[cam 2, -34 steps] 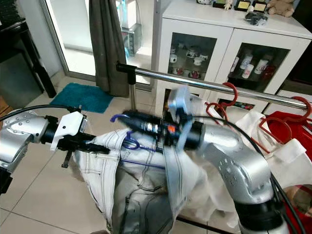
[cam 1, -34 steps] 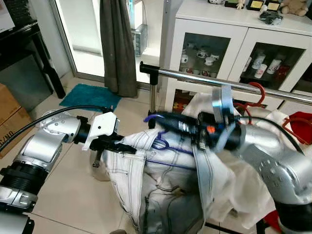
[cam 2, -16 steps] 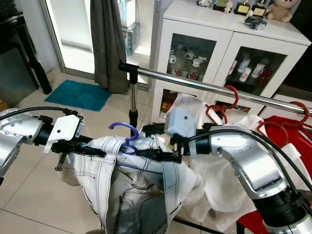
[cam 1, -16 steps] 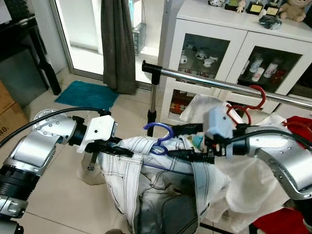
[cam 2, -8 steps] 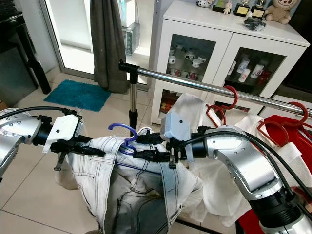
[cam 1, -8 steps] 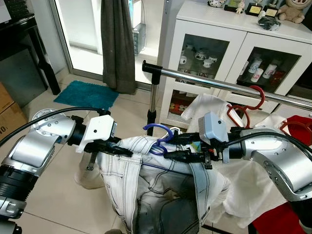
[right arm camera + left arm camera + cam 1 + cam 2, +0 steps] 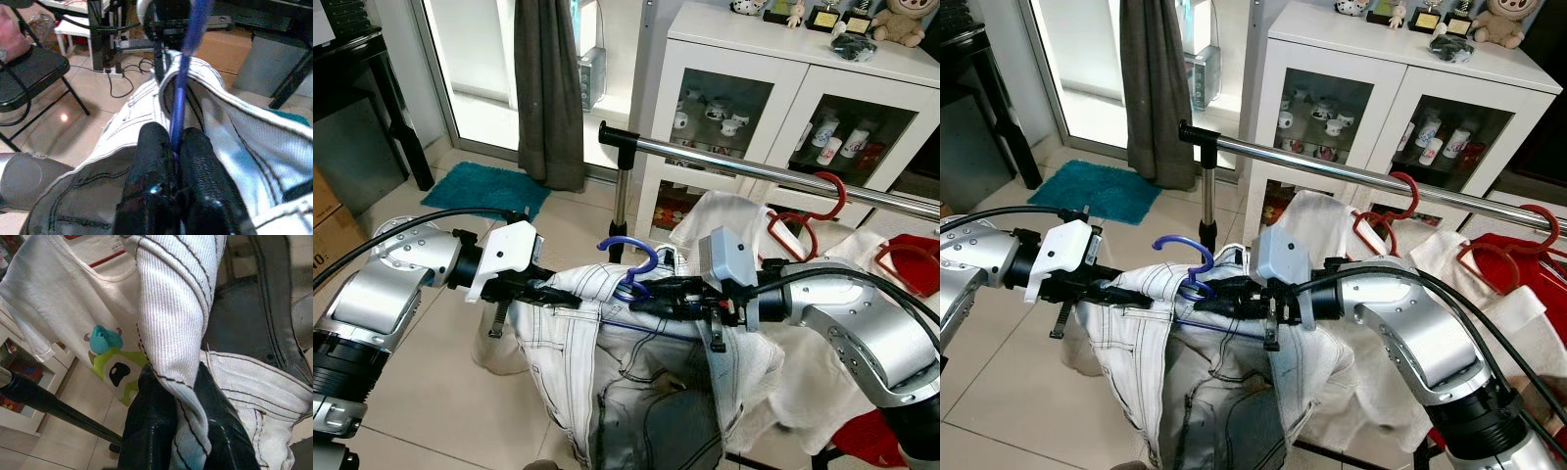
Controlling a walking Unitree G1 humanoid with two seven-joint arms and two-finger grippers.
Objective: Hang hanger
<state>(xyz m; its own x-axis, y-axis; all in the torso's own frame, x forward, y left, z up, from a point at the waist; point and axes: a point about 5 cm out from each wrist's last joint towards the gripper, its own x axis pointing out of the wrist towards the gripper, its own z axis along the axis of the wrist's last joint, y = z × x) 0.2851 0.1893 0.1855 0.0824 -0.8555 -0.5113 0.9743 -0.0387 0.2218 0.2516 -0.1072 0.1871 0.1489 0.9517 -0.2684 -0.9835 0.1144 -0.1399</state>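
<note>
- While the blue hanger [image 7: 631, 266] sits below the steel rail [image 7: 773, 173], not yet hooked, the step in hand is gripping it.
- Right gripper [image 7: 172, 147] is clenched on the hanger's blue wire.
- Left gripper [image 7: 560, 296] pinches the waistband of the white jeans [image 7: 607, 362] (fabric between its fingers [image 7: 146, 431]).
- Next move likely calls for opening the left gripper to let go of the jeans, before carrying the hook over the rail, left of the red hangers [image 7: 808, 211].

Blue hanger [image 7: 628, 268] hook-up in white jeans [image 7: 570, 333], below rail [image 7: 754, 169]
</note>
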